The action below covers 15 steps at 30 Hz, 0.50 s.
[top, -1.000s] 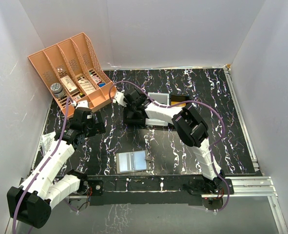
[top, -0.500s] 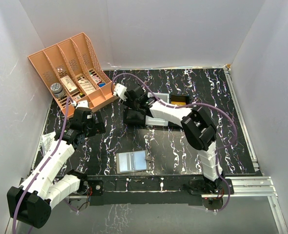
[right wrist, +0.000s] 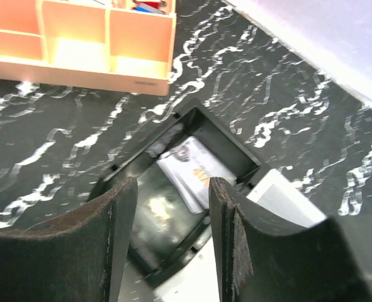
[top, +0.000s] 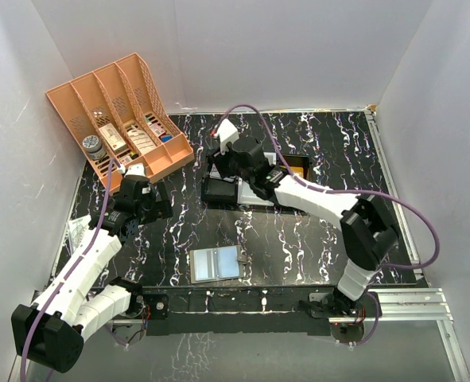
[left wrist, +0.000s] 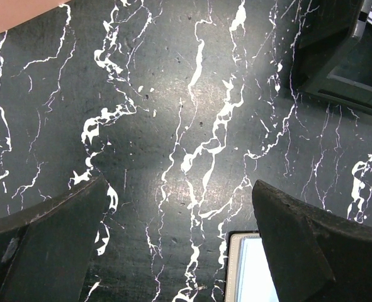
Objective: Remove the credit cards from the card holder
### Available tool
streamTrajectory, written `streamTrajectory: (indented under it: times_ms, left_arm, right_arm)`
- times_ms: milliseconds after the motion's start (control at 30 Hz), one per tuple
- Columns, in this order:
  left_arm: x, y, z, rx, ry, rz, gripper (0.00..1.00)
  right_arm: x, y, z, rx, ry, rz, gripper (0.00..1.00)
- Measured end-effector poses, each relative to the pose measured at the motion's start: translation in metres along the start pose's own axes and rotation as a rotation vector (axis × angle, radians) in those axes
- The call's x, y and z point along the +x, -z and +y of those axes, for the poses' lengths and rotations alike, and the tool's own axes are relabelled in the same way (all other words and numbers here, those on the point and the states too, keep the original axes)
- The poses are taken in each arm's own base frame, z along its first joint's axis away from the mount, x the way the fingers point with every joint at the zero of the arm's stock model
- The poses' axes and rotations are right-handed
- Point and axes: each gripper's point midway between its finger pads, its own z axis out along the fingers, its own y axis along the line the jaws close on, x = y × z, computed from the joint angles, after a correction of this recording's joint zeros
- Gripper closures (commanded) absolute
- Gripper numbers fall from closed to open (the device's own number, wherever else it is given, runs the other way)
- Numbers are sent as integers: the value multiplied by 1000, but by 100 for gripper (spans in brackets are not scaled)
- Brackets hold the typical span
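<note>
Two arms, one target: the card holder [top: 216, 263] lies opened flat on the table [top: 378, 207] near the front edge, between the two arm bases, its long axis running left-right roughly along that edge. The left jaws are spread wide and empty over bare table. In the left wrist view the holder's corner is seen just beside the finger on the right of that view, so the holder sits a little to the near right of them. The right jaws are parted with nothing held, poised over the left compartment of the black tray [top: 217, 192], where a pale card [right wrist: 189, 165] is lying. An orange card [top: 296, 168] is seen at the tray's right end. The holder is well apart from the right jaws, back toward the bases. The left arm [top: 99, 255] is judged the nearer one. Whether any cards remain in the slots cannot be told.
</note>
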Motion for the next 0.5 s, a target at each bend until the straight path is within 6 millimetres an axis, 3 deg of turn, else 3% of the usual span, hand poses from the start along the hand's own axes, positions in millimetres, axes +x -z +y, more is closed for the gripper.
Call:
streamTrajectory:
  times_ms: [167, 367, 500]
  left_arm:
    - [1, 0, -3, 15, -4, 7, 1]
    - [-1, 0, -6, 34, -5, 0, 1]
    - [-1, 0, -8, 42, -5, 3, 1]
  right_arm:
    - [-1, 29, 20, -86, -227, -37, 50]
    - [21, 57, 45, -161, -521, 36, 50]
    - [48, 71, 62, -193, -689, 131, 50]
